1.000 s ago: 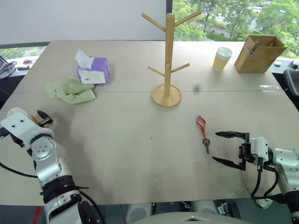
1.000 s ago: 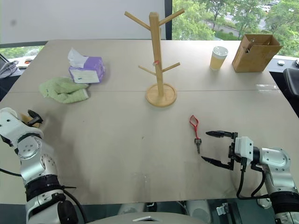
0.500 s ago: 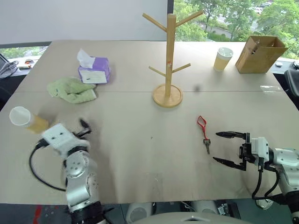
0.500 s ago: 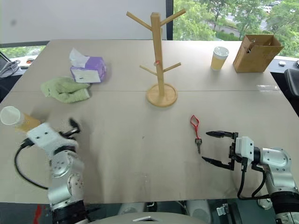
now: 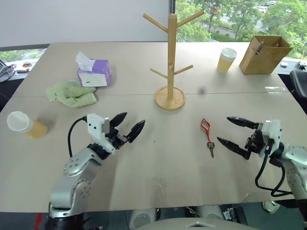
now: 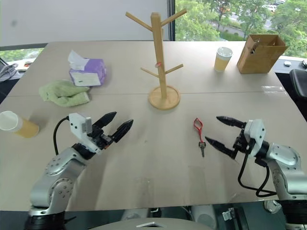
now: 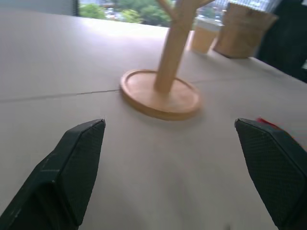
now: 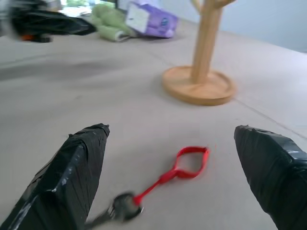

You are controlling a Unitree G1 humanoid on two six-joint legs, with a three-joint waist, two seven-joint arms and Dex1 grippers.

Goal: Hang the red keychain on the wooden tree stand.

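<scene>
The red keychain (image 5: 207, 128) lies flat on the table with its dark key (image 5: 211, 149) toward the near edge. The wooden tree stand (image 5: 171, 62) stands upright behind it, mid-table. My right gripper (image 5: 224, 129) hovers open just right of the keychain, pointing at it, and the right wrist view shows the red loop (image 8: 184, 165) between its fingers but farther off. My left gripper (image 5: 134, 118) is open and empty at the left of the table, pointing toward the stand's round base (image 7: 160, 93).
A paper cup (image 5: 26, 125) lies on its side near the left edge. A green cloth (image 5: 72, 93) and a purple tissue pack (image 5: 95, 72) sit at the back left. Another cup (image 5: 227, 59) and a cardboard box (image 5: 265, 54) stand at the back right.
My left arm has swung right from the table's left edge, away from the paper cup, and turned toward the stand. My right gripper has risen a little and tilted.
</scene>
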